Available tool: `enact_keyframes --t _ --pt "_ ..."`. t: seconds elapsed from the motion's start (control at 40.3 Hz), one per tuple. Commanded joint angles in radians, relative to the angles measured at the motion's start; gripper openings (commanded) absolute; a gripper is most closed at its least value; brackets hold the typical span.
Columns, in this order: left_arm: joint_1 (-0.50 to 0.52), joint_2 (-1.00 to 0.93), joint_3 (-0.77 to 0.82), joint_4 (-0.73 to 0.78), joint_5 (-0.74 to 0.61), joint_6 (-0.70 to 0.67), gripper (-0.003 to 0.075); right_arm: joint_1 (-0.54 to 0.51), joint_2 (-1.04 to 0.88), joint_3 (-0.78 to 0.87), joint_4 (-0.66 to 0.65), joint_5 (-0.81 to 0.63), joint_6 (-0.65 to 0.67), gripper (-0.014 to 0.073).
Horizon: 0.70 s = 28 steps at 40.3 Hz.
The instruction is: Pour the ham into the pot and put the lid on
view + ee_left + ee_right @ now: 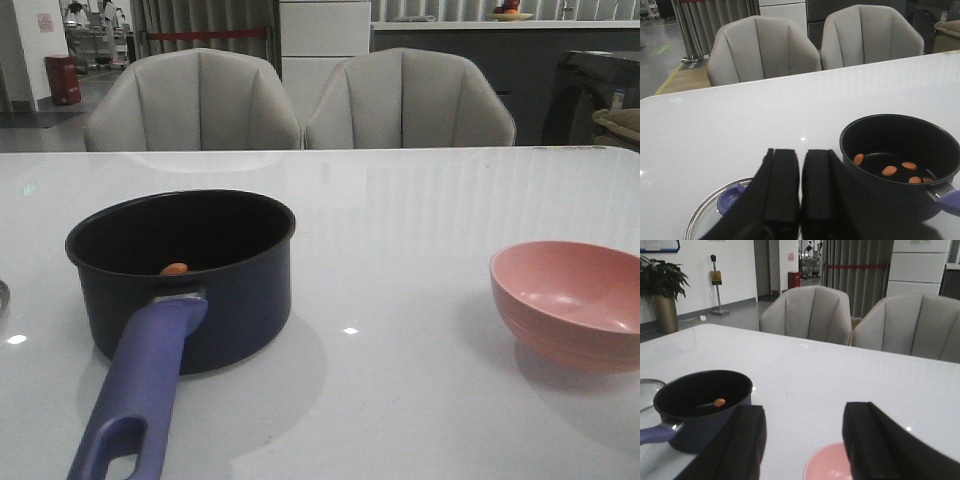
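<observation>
1. the pot (190,275) sits on the white table (400,250), and its long purple-blue handle (135,400) points away from the two grey chairs (300,100).
2. the ham (889,170) is inside the pot, a few small orange chunks lying on its black bottom.
3. the lid (715,212) lies flat on the table beside the pot, not on it, with its purple-blue knob (730,199) up.
4. the pink bowl (575,300) stands well apart from the pot, on the side away from the lid.
5. the left gripper (800,187) hangs over the lid, and its black fingers (782,185) are pressed close together with nothing between them.
6. the right gripper (802,440) hangs above the pink bowl, near the pot, with its fingers (875,435) spread wide and holding nothing.
</observation>
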Motion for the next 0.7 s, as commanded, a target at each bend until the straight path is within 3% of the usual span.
enact_keyframes --t 0.0,0.124,0.372,0.67 --pt "-0.007 0.012 -0.027 -0.004 -0.072 -0.003 0.0115 0.001 0.008 -0.011 0.007 -0.056 -0.008 0.0454" --pt "-0.007 0.012 -0.027 -0.037 -0.072 -0.003 0.0115 0.001 0.008 -0.011 0.007 -0.055 -0.008 0.0375" --pt "-0.007 0.012 -0.027 -0.042 -0.072 -0.003 0.0115 0.001 0.008 -0.011 0.007 -0.051 -0.008 0.0131" --pt "-0.007 0.012 -0.027 -0.042 -0.072 -0.003 0.0115 0.001 0.008 -0.011 0.007 -0.051 -0.008 0.0136"
